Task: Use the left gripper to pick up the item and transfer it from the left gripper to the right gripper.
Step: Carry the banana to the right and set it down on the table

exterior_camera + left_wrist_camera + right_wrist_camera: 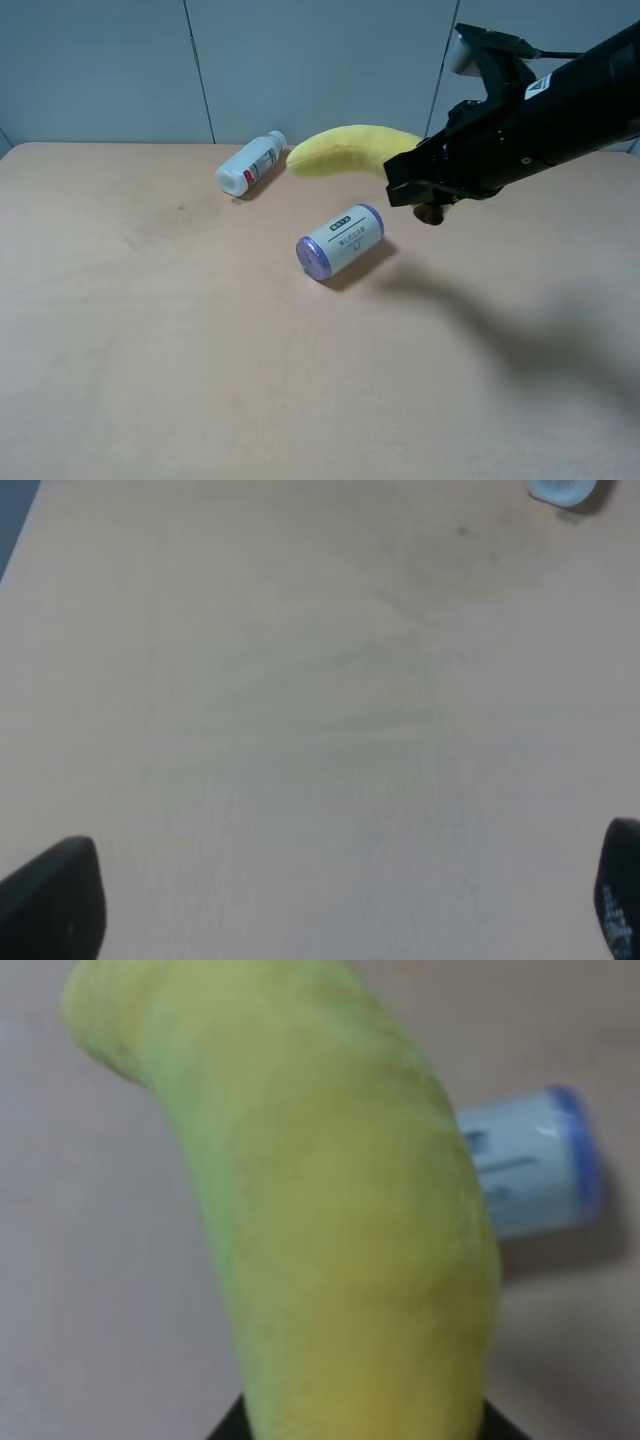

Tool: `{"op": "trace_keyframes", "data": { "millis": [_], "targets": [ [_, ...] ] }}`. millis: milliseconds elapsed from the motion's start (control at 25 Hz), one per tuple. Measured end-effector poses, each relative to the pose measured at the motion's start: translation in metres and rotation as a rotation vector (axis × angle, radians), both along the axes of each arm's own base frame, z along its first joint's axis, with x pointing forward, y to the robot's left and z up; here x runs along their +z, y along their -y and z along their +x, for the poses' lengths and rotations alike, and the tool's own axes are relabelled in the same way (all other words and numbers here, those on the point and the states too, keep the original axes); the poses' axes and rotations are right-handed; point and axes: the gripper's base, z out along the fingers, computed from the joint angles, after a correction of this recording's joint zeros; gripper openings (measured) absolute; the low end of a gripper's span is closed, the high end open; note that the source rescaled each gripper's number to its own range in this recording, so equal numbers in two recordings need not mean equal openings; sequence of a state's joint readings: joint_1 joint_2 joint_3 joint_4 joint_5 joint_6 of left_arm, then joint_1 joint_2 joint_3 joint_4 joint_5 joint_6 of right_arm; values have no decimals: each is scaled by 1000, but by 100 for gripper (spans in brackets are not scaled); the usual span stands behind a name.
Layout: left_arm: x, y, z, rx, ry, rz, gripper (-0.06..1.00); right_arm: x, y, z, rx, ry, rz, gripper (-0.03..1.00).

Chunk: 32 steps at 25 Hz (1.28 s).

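Observation:
The yellow banana (pixel 350 148) is held in the air over the back of the table, its dark stem tip just below the right gripper. My right gripper (pixel 420 190) is shut on the banana's stem end. In the right wrist view the banana (pixel 330 1210) fills the frame, with the black jaws of the right gripper (pixel 365 1430) just showing beside it at the edge. My left gripper (pixel 335 905) is open and empty over bare table, its two fingertips (pixel 55 900) set wide apart. It is out of the exterior high view.
A white pill bottle (pixel 250 165) lies at the back of the tan table (pixel 150 330); its base edge shows in the left wrist view (pixel 560 490). A cream can with purple ends (pixel 340 240) lies on its side under the banana, also in the right wrist view (pixel 525 1175).

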<state>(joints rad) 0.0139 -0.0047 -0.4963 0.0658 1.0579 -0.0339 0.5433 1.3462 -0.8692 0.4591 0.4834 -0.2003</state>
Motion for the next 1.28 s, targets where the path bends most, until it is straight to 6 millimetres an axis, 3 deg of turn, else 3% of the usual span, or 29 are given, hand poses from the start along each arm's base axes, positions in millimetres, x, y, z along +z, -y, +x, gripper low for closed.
{"op": "trace_keyframes", "data": {
  "millis": [320,680,880,1280],
  "targets": [
    [0,0,0,1,0,0,98,-3,64,29,-240,-61,-14,2],
    [0,0,0,1,0,0,98,-14,116,44,-406,-104,-63,2],
    [0,0,0,1,0,0,98,-41,130,56,-425,-190,-127,2],
    [0,0,0,1,0,0,98,-88,132,70,-400,-327,-202,2]
  ]
}}
